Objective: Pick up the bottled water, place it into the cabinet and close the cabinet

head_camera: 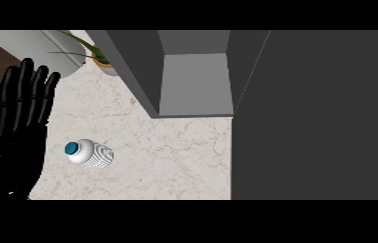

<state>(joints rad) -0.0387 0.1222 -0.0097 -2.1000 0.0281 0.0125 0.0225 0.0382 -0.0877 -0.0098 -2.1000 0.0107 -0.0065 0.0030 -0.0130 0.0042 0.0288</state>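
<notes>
Fingers on my left hand are straight and spread, pointing up along the view's left edge and holding nothing; my right hand does not show at all. The bottled water seems to stand upright on the desk, teal cap toward me, just beside that hand but apart from it. The cabinet is open, its door swung out at the right, with a potted plant to its left. I judge the pickup not yet begun: next I must curl a hand round the bottle and lift it toward the open compartment.
</notes>
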